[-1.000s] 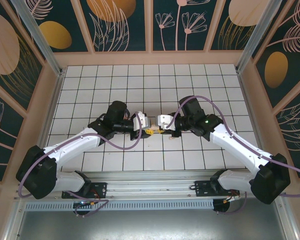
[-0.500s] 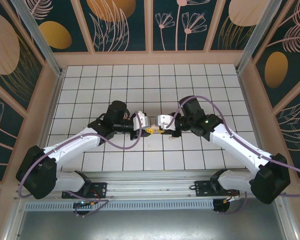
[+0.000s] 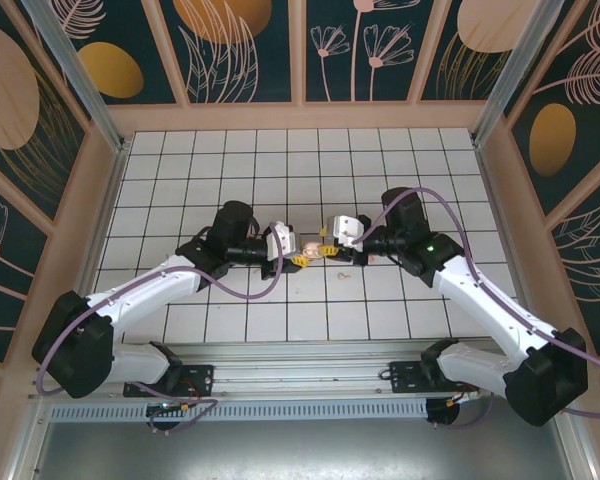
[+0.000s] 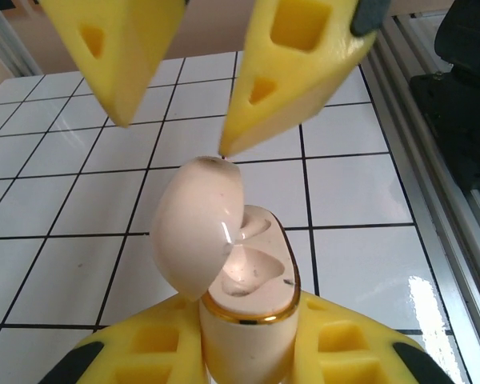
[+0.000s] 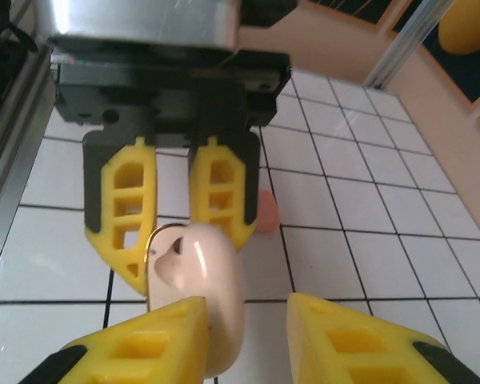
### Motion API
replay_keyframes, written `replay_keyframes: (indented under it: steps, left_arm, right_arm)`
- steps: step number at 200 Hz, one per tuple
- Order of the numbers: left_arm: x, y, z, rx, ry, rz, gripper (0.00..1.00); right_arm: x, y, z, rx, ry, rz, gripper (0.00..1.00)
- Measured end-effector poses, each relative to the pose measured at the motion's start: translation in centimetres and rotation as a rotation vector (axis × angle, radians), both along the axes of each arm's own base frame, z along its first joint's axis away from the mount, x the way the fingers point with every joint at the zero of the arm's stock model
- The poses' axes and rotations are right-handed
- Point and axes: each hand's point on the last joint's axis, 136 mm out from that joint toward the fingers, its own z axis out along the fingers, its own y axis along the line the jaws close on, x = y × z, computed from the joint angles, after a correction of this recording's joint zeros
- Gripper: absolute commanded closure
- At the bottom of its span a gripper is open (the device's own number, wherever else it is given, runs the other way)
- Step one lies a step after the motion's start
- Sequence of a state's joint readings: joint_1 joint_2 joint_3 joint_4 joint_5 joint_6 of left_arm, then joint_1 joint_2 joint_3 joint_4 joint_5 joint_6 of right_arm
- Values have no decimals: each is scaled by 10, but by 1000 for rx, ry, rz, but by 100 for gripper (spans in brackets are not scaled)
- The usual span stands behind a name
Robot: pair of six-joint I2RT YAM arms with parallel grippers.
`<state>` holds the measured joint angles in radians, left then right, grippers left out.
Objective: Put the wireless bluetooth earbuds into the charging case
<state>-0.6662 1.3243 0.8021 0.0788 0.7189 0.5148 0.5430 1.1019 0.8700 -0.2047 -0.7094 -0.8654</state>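
Glossy tiles (image 3: 240,160), left claw (image 3: 297,260) gripping egg-shaped case (image 4: 248,308) (lid open), right claw (image 4: 174,132) wide.

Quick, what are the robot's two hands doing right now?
Left end effector: closed on the pale pink, egg-shaped plastic charging case, lid open.
Right end effector: open, holding nothing.

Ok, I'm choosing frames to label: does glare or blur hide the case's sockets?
Left wrist: charging case sharp, sockets readable, thin highlight on the lid edge, glare on a tile at lower right. Right wrist: bright streak on the lid, right gripper slightly soft. Top external: evenly lit, case too small to judge.
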Motion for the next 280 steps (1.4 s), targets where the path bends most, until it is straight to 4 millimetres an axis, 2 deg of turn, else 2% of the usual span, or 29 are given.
replay_keyframes:
  steps: [29,65,95,107,129,172,220,280]
  left_arm:
    - [-2,-1,0,-12,8,-7,79]
    - [-5,-3,0,-61,16,-16,79]
    - [-8,-4,-4,-106,39,-16,81]
    - [-9,-6,-3,-140,46,-22,81]
    - [-12,-8,-2,-218,74,-29,81]
    - [-16,-6,4,-321,84,-19,80]
    - [-17,-7,18,-368,62,-38,80]
    - [-17,-7,21,-379,68,-37,80]
  right_arm:
    - [7,-4,-1,34,20,-30,67]
    - [9,-4,-3,59,49,-46,61]
    - [0,-12,1,104,63,-31,53]
    - [-6,-16,7,132,67,-14,46]
    - [-13,-20,19,185,70,22,43]
    - [-19,-19,24,221,105,57,42]
    - [-13,-12,8,202,192,84,41]
    - [-17,0,6,197,230,141,41]
